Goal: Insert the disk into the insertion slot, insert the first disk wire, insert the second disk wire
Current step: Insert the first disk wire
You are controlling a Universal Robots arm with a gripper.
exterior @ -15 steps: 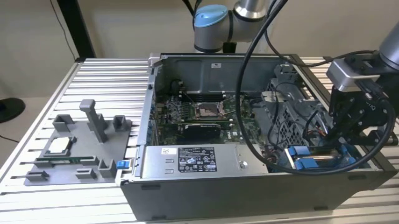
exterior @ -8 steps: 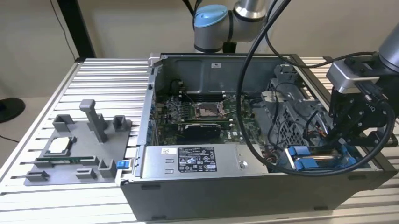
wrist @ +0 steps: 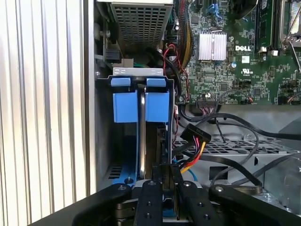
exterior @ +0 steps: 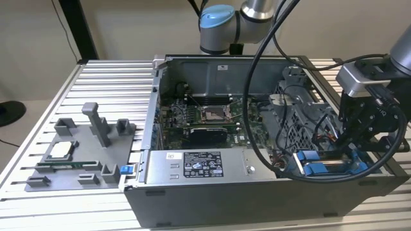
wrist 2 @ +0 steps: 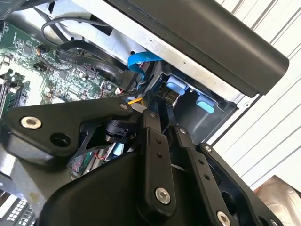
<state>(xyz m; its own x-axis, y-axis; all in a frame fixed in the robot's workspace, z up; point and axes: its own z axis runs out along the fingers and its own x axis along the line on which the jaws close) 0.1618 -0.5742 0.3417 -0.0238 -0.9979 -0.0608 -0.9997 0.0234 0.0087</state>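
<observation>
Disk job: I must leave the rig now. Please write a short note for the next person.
Claw: low over the end of the slot; shut.
Disk: appears to sit in the slot, between the blue clips.
Connector with coloured wires: lies beside the slot, seems unplugged.
Done: disk seems inserted.
Left: both wires, as far as can be seen.

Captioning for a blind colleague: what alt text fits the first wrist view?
The end effector hangs inside an open computer case, at the disk, which stands edge-on with its blue carrier in the insertion slot. Loose cables and the green motherboard lie beside it.
</observation>
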